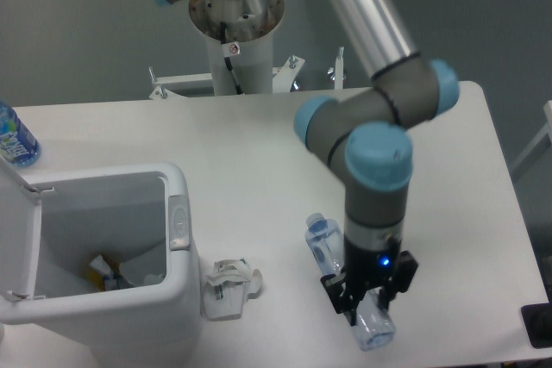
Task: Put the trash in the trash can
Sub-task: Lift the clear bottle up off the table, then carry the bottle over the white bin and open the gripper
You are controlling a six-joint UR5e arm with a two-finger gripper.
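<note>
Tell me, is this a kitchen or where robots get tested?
Probably a robot lab, not a kitchen. A big robot arm on a pedestal reaches over a bare white table, its tool closed on a plastic water bottle near an open trash can.

No text, brand or number can be read anywhere. The blue label of the bottle [15,142] at the left edge of the frame is too blurred to read. A small red-and-white sticker [233,47] on the robot base, upper middle, is too small to read.
</note>
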